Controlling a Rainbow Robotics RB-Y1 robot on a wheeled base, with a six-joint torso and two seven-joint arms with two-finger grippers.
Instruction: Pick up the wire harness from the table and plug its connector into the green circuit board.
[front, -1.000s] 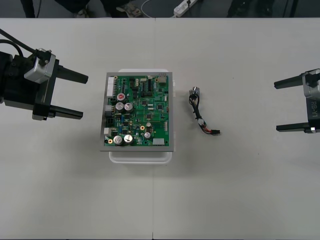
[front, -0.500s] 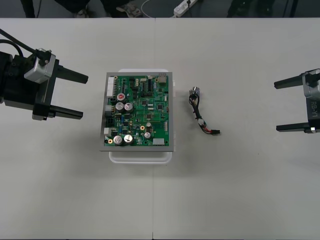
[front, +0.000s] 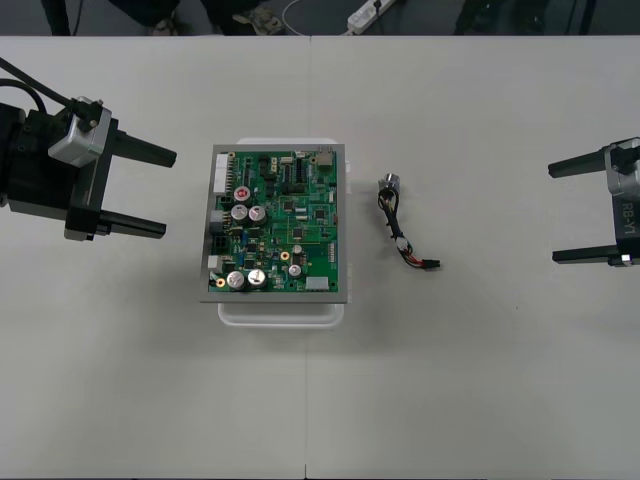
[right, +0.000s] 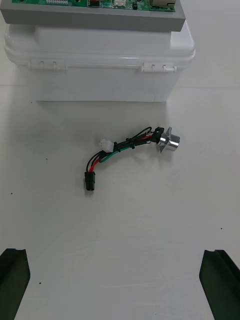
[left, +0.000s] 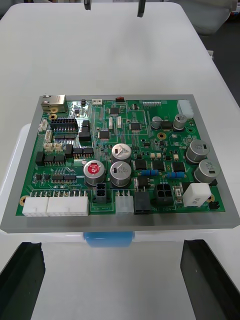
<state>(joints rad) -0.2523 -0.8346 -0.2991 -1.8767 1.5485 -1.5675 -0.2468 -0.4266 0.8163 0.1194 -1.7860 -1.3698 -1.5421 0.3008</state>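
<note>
The green circuit board (front: 277, 222) rests on its white base (front: 281, 312) in the middle of the table. To its right the wire harness (front: 400, 236) lies loose on the table, metal socket (front: 388, 185) toward the far side, black plug (front: 430, 264) toward the near side. In the right wrist view the harness (right: 125, 150) lies between the base (right: 100, 65) and my fingers (right: 12, 280). My left gripper (front: 142, 190) is open at the left of the board (left: 120, 160). My right gripper (front: 580, 210) is open at the far right edge.
The table's far edge runs along the top, with dark floor, cables and a power strip (front: 372, 12) beyond. Bare table surface lies between the harness and the right gripper and all along the near side.
</note>
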